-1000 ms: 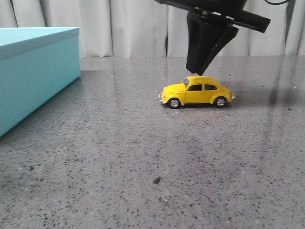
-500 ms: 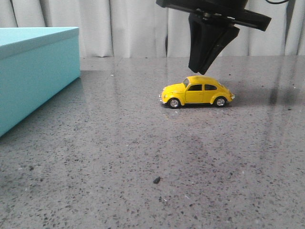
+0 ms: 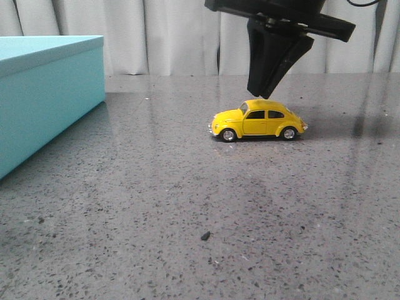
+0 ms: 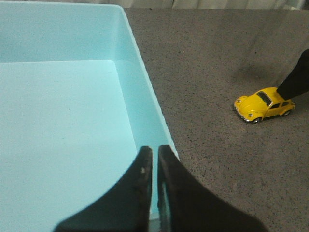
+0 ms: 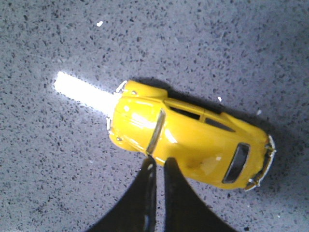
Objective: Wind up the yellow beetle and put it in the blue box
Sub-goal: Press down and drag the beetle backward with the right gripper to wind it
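Yellow beetle (image 3: 258, 120) sits on all four wheels on the speckled grey table (image 3: 187, 206), right of centre, side-on, nose toward the blue box (image 3: 44, 94). Box is at the table's left edge, well apart from the car; the left wrist view shows its open pale interior. Right tool (image 3: 265, 95) hangs directly above the car roof, tips just over it, fingers pressed together, clenched on nothing. Left tool (image 4: 154, 155) is over the box rim, fingers nearly touching, also clenched empty. Small dark speck (image 3: 205, 235) on the table near the front.
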### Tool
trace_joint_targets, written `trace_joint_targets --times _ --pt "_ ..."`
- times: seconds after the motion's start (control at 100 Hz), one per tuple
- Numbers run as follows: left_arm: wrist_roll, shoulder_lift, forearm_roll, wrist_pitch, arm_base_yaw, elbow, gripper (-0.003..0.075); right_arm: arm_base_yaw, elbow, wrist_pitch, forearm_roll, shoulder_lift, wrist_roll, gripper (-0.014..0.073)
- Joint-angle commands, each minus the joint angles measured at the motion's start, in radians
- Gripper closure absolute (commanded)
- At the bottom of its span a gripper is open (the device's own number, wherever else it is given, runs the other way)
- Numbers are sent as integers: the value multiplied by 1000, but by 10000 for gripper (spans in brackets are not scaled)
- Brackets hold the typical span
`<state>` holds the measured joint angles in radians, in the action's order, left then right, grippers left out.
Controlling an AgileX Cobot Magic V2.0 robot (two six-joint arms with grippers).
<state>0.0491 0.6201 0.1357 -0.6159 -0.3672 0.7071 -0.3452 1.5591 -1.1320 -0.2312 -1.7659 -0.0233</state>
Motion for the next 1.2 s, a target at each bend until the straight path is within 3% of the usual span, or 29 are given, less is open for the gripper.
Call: trace_joint_targets --times 0.0,1.19 --pt "2 7 8 65 -8 34 739 2 31 4 -1 30 -2 638" --pt "2 7 8 65 -8 29 739 9 31 25 40 14 -2 638"
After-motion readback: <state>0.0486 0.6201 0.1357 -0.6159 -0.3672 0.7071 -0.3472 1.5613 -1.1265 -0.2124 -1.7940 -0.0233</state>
